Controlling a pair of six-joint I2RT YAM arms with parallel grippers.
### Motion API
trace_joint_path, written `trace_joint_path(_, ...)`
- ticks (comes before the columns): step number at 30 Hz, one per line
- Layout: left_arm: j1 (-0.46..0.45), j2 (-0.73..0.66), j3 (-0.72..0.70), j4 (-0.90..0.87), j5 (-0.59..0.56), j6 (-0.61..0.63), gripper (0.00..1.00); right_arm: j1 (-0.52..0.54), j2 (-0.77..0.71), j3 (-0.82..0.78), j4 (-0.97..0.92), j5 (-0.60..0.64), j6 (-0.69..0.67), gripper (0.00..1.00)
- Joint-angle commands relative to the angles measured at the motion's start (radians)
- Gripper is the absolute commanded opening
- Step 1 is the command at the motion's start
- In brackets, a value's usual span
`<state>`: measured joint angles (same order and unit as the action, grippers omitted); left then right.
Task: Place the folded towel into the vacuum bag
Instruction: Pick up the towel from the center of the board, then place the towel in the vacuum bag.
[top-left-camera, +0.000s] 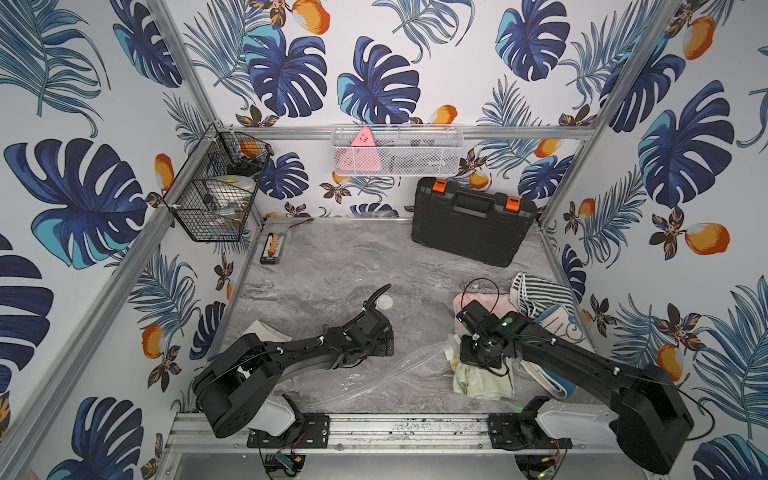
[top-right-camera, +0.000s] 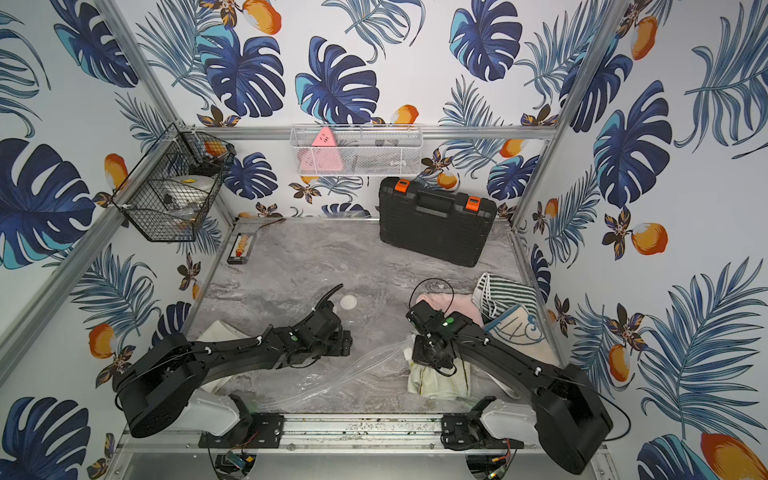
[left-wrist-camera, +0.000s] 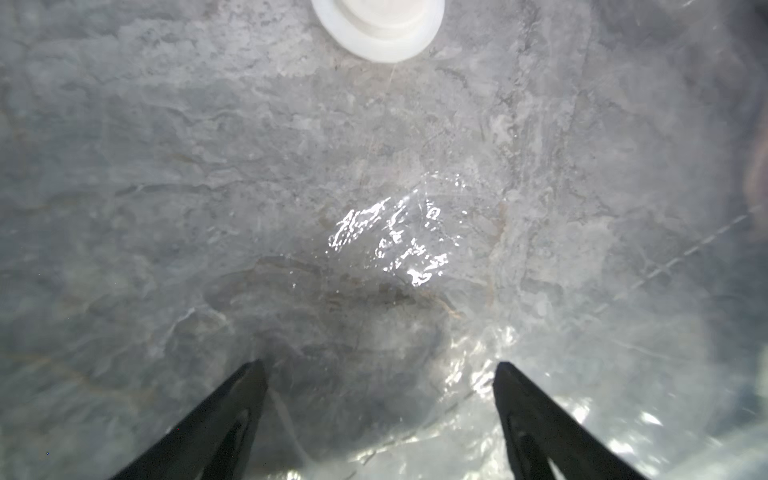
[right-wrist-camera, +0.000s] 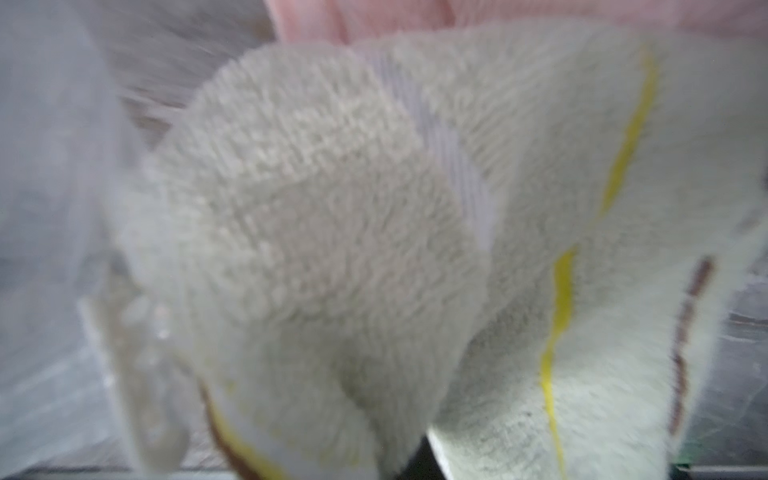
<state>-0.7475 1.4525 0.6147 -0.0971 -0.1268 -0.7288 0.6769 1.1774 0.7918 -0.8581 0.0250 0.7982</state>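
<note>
right tool (top-left-camera: 477, 352): your tool points down onto the folded towel (top-left-camera: 482, 380) at the near right of the worktop (top-left-camera: 332, 266). In both top views the wrist hides its jaws, and in its own wrist view cloth fills the picture, but it most likely grips the towel.
left tool (left-wrist-camera: 379, 365): spread wide and holding nothing. You see both black fingertips (left-wrist-camera: 257, 370) low over clear film, left of centre.
hidden: your left arm covers part of a white thing (top-left-camera: 266, 331) at the near left. Your right arm covers the near edge of the cloths at the right. The right wrist view is blurred.
folded towel: pale cream terry with a thin yellow line and a brown line. It is bunched under the right tool, at the right end of the vacuum bag (top-left-camera: 357, 380). You cannot tell whether any of it lies under the film.
vacuum bag: clear and crinkled, lying flat between your two arms. It is hard to make out against the grey marble except by glare.
zip strip (top-left-camera: 409, 359): curves from the near centre toward the right tool.
valve cap (top-left-camera: 384, 301): round and white, just beyond the left tool. It is cut off in the left wrist view.
other cloths: a pink towel (top-left-camera: 500, 301), a striped towel (top-left-camera: 536, 291) and a blue-and-white towel (top-left-camera: 561, 326) lie together beyond the right tool.
black case (top-left-camera: 473, 226): at the far right, by the back wall.
</note>
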Motion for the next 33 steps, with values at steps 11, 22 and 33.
trace_joint_path(11, -0.024, 0.137, 0.028, -0.101, -0.027, 0.08, 0.89, -0.061, -0.058, 0.463, -0.251, 0.072, -0.257, 0.05)
trace_joint_path(22, -0.068, -0.017, 0.05, -0.1, 0.059, 0.059, 0.88, 0.121, 0.162, 0.544, -0.254, 0.101, -0.251, 0.06)
trace_joint_path(33, 0.224, -0.308, -0.002, -0.147, 0.34, -0.033, 0.87, 0.249, 0.496, 0.352, 0.305, -0.114, -0.11, 0.32)
